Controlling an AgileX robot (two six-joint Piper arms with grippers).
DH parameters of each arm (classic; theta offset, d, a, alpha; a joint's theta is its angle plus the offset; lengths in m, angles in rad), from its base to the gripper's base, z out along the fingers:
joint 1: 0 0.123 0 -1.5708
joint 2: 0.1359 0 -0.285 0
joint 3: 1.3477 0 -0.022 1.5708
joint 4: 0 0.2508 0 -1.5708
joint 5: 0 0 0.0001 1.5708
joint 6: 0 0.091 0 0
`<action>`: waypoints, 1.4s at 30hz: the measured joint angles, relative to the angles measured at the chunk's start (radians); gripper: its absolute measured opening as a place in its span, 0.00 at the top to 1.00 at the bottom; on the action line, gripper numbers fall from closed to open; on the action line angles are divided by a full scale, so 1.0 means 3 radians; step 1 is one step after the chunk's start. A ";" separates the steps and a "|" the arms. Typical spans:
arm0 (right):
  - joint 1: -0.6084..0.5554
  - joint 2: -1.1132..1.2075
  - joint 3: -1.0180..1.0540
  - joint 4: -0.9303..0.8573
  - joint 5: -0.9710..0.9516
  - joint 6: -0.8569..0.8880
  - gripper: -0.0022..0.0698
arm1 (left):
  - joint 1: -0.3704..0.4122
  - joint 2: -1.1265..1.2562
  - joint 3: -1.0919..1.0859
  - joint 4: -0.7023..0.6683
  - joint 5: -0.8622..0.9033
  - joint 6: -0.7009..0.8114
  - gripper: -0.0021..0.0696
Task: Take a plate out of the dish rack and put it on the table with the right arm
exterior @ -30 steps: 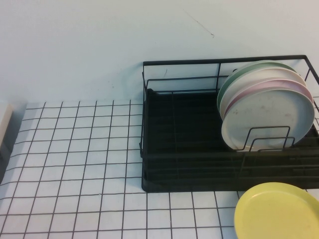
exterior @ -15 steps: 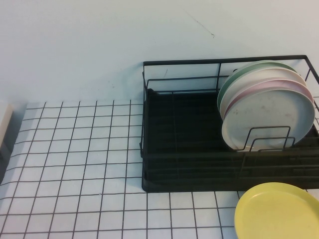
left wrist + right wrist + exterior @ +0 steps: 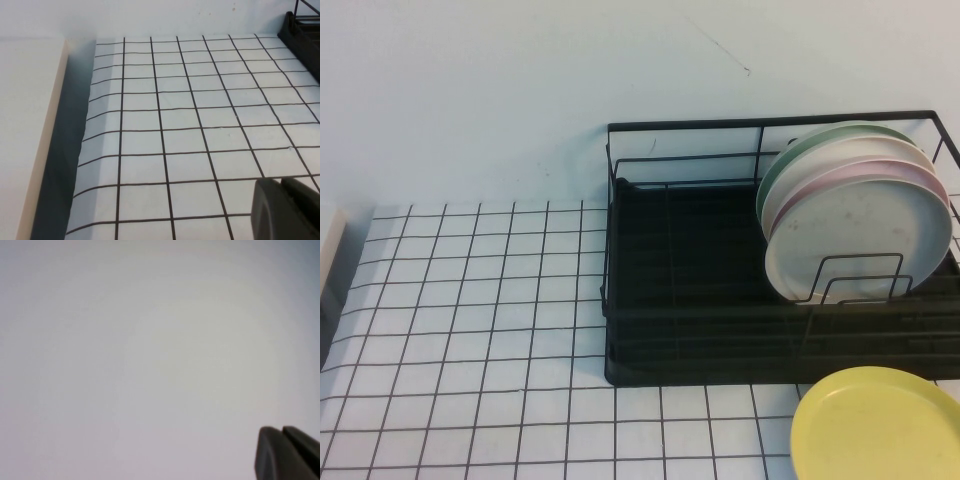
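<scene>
The pale grey-blue plate (image 3: 860,235) stands upright at the front of a stack of plates in the right end of the black wire dish rack (image 3: 690,300), behind a wire loop. The rack sits on the white gridded table (image 3: 470,330). Neither gripper shows in the high view. My left gripper (image 3: 281,182) is shut and empty, low over the table's left part, far from the rack. My right gripper (image 3: 282,430) is shut and empty and faces only a blank pale surface.
A pink plate (image 3: 840,180) and a green plate (image 3: 790,160) stand behind the grey-blue one. A yellow plate (image 3: 875,425) lies flat on the table in front of the rack's right end. A beige ledge (image 3: 25,125) borders the table's left edge.
</scene>
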 joint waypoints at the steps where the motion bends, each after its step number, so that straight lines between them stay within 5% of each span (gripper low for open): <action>1: 0.0000 0.0000 -0.0077 0.0089 0.0255 -0.0116 0.97 | 0.0000 0.0000 0.0000 0.0000 0.0000 0.0000 0.98; 9: 0.0000 0.0353 -0.1248 0.0282 0.2600 -0.0995 0.97 | 0.0000 0.0000 0.0000 0.0000 0.0000 0.0000 0.98; 14: 0.0000 0.1381 -0.2095 0.0390 0.4144 -0.1078 0.97 | 0.0000 0.0000 0.0000 0.0000 0.0000 0.0000 0.98; 19: 0.0000 0.2436 -0.2703 0.0390 0.4873 -0.1592 0.97 | 0.0000 0.0000 0.0000 0.0000 0.0000 0.0000 0.98; 27: 0.0000 0.3628 -0.3204 0.0790 0.4900 -0.3145 0.90 | 0.0000 0.0000 0.0000 0.0000 0.0000 0.0015 0.98; 35: 0.0000 0.4307 -0.3245 0.1097 0.4437 -0.3909 0.44 | 0.0000 0.0000 0.0000 0.0000 0.0000 0.0015 0.98; 42: 0.0000 0.4850 -0.3359 0.1118 0.4153 -0.4061 0.42 | 0.0000 0.0000 0.0000 0.0000 0.0000 0.0015 0.98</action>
